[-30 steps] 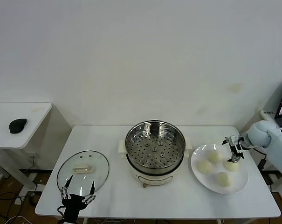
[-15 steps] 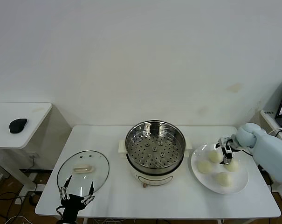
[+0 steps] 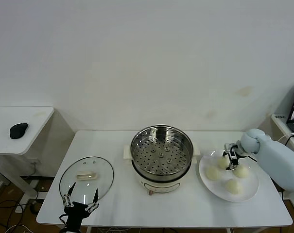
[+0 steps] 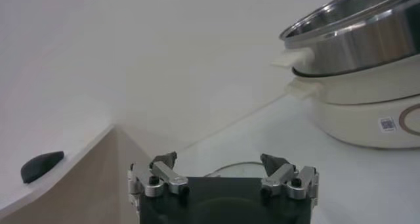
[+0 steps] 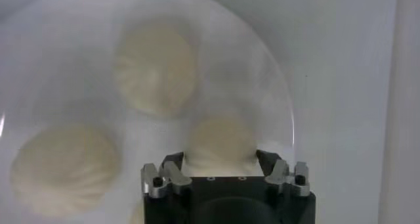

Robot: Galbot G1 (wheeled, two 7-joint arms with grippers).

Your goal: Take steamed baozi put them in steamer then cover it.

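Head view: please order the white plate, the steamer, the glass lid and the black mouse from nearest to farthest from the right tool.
1. White plate, under the right tool.
2. Steamer, table centre.
3. Glass lid, table's left.
4. Black mouse, left side table.

the right gripper (image 5: 220, 163) hangs over a white plate (image 5: 262, 67) of steamed baozi, its two fingers spread on either side of one pleated bun (image 5: 221, 142). three more buns lie on the plate, one (image 5: 155, 66) farther from the gripper and two (image 5: 65, 168) off to the side, all apart.
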